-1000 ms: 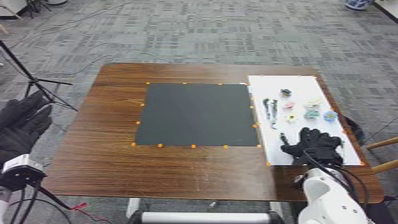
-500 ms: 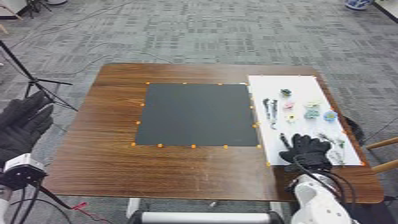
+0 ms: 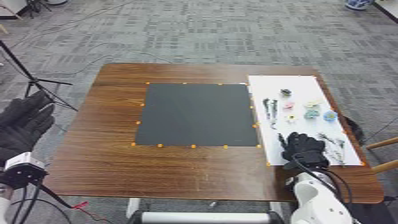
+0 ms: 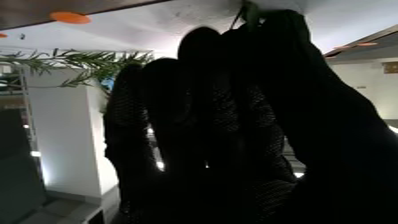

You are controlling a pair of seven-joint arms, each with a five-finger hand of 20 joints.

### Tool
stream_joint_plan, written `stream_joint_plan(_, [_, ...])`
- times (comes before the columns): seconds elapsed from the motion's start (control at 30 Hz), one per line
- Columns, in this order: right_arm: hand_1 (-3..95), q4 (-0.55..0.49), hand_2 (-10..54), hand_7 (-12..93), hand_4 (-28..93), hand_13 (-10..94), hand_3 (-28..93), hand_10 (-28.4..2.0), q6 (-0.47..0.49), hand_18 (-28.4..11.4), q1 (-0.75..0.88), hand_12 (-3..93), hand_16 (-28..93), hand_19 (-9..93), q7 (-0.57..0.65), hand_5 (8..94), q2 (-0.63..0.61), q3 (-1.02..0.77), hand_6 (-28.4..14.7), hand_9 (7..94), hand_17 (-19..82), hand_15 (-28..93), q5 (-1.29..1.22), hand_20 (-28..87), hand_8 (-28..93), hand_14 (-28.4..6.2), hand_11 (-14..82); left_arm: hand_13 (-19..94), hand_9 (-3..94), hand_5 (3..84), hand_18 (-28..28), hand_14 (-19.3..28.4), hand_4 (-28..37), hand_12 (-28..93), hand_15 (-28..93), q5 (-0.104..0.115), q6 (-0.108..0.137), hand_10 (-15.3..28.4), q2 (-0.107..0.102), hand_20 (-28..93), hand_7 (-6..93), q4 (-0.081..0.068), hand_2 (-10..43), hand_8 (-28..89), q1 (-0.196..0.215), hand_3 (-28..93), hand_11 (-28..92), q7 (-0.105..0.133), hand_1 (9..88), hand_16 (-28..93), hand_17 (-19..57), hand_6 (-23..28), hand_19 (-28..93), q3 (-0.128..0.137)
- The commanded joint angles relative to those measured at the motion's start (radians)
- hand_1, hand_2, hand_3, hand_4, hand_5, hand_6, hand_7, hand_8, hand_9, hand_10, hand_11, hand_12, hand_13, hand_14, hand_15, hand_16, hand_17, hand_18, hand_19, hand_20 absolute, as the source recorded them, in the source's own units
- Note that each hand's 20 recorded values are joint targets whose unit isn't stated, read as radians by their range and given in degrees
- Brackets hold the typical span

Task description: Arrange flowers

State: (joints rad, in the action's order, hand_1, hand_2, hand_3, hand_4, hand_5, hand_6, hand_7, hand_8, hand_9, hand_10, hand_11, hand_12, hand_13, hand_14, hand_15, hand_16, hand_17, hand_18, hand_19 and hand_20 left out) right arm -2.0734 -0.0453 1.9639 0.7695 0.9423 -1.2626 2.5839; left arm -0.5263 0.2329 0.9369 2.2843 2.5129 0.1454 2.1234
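Observation:
My right hand (image 3: 304,146) is low over the white sheet (image 3: 306,92), beside a dark green stem (image 3: 282,137). In the right wrist view, the thumb and a finger of my right hand (image 4: 218,115) meet around a green piece (image 4: 252,14). Thin leafy sprigs (image 3: 333,142) lie on the sheet beside the hand; a leafy sprig (image 4: 84,62) also appears in the wrist view. Farther up lie dark stems (image 3: 273,111), a pink flower (image 3: 289,105), a teal one (image 3: 311,114), a blue one (image 3: 330,116) and a dark one (image 3: 285,92). My left hand (image 3: 22,125) has straight fingers, off the table's left side.
A black mat (image 3: 197,115), edged with orange markers, lies on the brown table (image 3: 102,130) left of the white sheet. A tripod (image 3: 34,80) stands beyond the table's left edge, and a wooden chair (image 3: 384,155) is at the right.
My right hand has moved slightly down over the lower part of the sheet and closed its fingers a little, uncovering the leafy sprigs. My left hand has shifted only slightly.

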Motion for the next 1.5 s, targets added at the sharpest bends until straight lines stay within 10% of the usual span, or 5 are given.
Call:
stream_joint_plan(0.03, [61.9,-0.011,-9.5,64,-28,67,68,-6.5,-0.055,-27.1,0.013,57.3,55,73,0.000,67.6,0.010,-0.018,3.8,85.5,28,55,-0.114,43,15,-9.0,22.3,19,26.8,35.0,9.4,10.8,-28.1,13,13,0.048,0.010,10.4,0.007,11,7.5,0.009,14.5,-6,0.015,67,8,0.025,26.3,-2,-3.6,6.7,13,0.005])
stream_joint_plan(0.13, [61.8,-0.033,-9.5,65,-28,69,69,-5.9,-0.120,-27.0,0.002,57.0,55,73,0.008,67.3,0.006,-0.026,3.8,86.6,29,54,-0.166,43,14,-8.6,21.4,19,26.8,35.1,9.4,10.9,-28.0,13,13,0.112,0.014,10.4,0.008,11,7.5,0.002,14.4,-6,0.024,67,8,0.060,26.2,-2,-3.6,6.8,13,0.024])
stream_joint_plan(0.93, [60.3,0.111,-9.5,66,-28,70,73,-5.4,-0.372,-26.5,-0.632,57.7,55,73,-0.222,68.1,0.107,0.501,3.7,88.9,29,54,-0.379,42,13,-8.2,20.7,20,26.9,35.0,9.5,10.7,-27.9,13,13,0.141,0.021,10.3,0.029,11,7.3,-0.004,13.9,-6,0.069,67,7,0.081,26.3,-2,-3.4,6.7,13,0.038])
stream_joint_plan(1.2, [59.9,0.234,-9.5,66,-28,70,73,-5.3,-0.346,-26.5,-0.781,57.8,56,73,-0.247,68.1,0.211,0.666,3.7,89.0,29,54,-0.404,42,13,-8.1,20.8,20,27.0,35.1,9.5,10.5,-28.0,13,13,0.260,-0.029,10.1,0.016,11,7.1,-0.038,14.1,-6,0.095,67,7,0.147,24.6,-2,-3.3,6.5,13,0.023])
stream_joint_plan(1.5, [59.4,0.338,-9.5,67,-28,70,74,-5.4,-0.284,-26.6,-0.845,57.7,56,73,-0.198,68.0,0.287,0.771,3.7,88.9,29,55,-0.368,42,13,-8.4,21.1,20,27.3,34.7,9.7,10.5,-28.3,14,11,0.241,-0.029,10.0,0.008,11,5.8,-0.037,17.5,-5,0.092,64,6,0.140,20.0,-1,-3.2,6.0,12,0.013])
